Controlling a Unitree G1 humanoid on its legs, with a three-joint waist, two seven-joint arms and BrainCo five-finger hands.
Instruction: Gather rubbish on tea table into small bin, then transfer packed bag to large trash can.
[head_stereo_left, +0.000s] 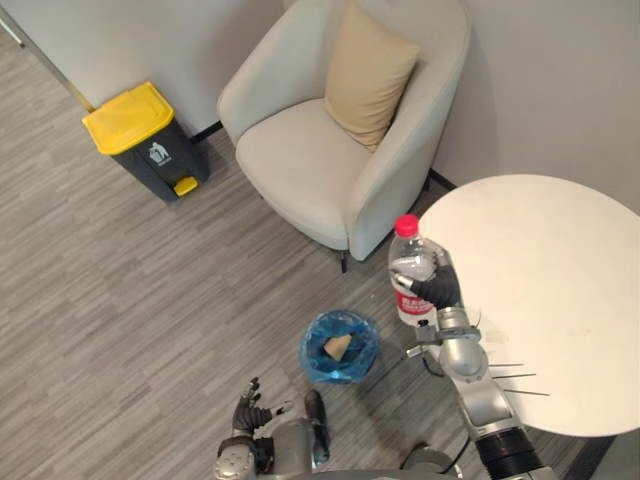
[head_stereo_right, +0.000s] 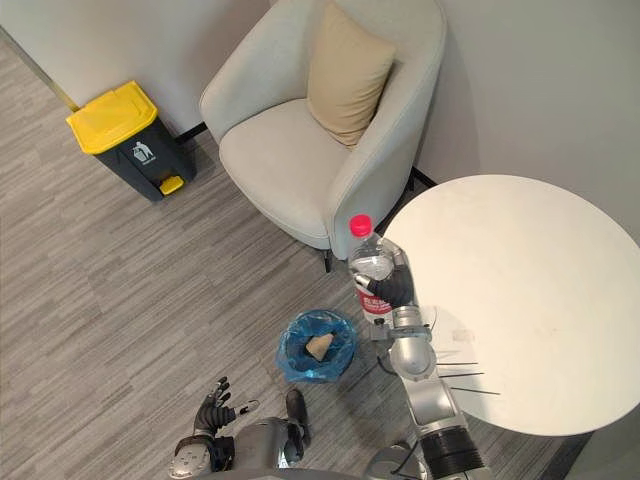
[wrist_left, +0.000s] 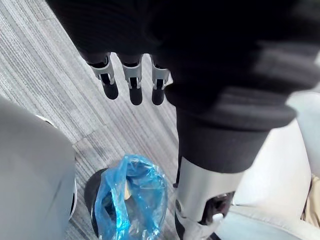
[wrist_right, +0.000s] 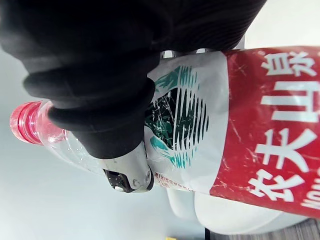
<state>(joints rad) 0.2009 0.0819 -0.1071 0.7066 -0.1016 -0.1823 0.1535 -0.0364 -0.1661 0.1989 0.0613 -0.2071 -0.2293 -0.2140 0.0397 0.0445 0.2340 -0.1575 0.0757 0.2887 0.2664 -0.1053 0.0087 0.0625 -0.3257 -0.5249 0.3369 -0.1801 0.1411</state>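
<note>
Gripping a clear plastic bottle in the right hand, fingers and thumb curling round its body. Holding it upright in the air, long axis vertical, red cap pointing up, just beside the edge of the round white table. Letting the left hand hang low, fingers relaxed, grasping nothing. Looking down at a small bin lined with a blue bag, a paper scrap lying inside, on the grey wood-pattern floor. Facing a beige armchair with a cushion, and a dark trash can with a yellow lid near the wall.
</note>
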